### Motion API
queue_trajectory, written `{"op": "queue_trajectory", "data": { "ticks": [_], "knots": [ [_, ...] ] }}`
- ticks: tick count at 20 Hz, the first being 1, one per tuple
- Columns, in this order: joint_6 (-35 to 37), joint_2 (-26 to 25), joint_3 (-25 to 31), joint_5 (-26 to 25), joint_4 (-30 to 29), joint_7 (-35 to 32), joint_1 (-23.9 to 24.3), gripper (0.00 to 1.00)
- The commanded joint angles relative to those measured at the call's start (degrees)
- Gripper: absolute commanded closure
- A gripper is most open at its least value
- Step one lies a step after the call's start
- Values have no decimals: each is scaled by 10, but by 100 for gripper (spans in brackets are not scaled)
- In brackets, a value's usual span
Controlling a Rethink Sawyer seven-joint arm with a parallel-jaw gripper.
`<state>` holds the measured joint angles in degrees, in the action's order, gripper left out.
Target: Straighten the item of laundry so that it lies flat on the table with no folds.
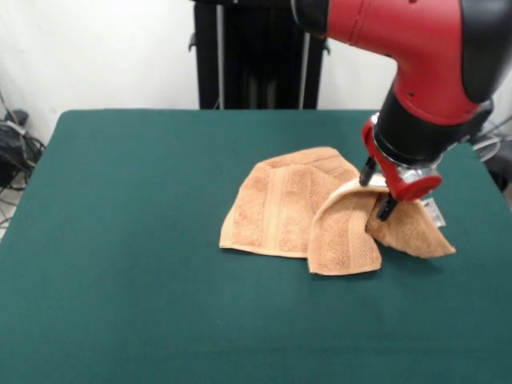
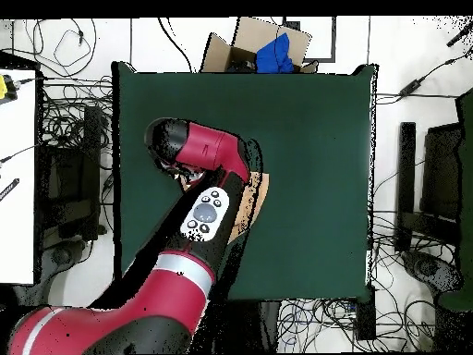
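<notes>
The item of laundry (image 1: 288,210), a peach-orange towel, lies crumpled right of the middle of the green table (image 1: 136,240). Its left part rests flat with a woven band showing. Its right part is folded into two humps and drawn up into a ridge. My gripper (image 1: 378,192) sits on that ridge, open over the item of laundry, with one dark finger (image 1: 368,171) behind the fold and the other in front. A small white tag (image 1: 433,211) shows at the towel's right end. In the overhead view the red arm (image 2: 208,199) hides the gripper and only a strip of towel (image 2: 260,192) shows.
Green table (image 2: 314,139) spreads wide on all sides of the towel. Off the table, a cardboard box (image 2: 242,44) with something blue stands past one end, and cables and dark equipment (image 2: 420,199) lie on the floor around it.
</notes>
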<state>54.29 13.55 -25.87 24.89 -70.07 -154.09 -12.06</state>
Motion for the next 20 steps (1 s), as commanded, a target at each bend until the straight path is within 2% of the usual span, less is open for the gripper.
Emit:
{"op": "queue_trajectory", "data": {
  "ticks": [1,20],
  "knots": [
    [31,-33,9,26,18,-205,-22,0],
    [58,-26,19,29,22,-230,-32,0]
  ]
}}
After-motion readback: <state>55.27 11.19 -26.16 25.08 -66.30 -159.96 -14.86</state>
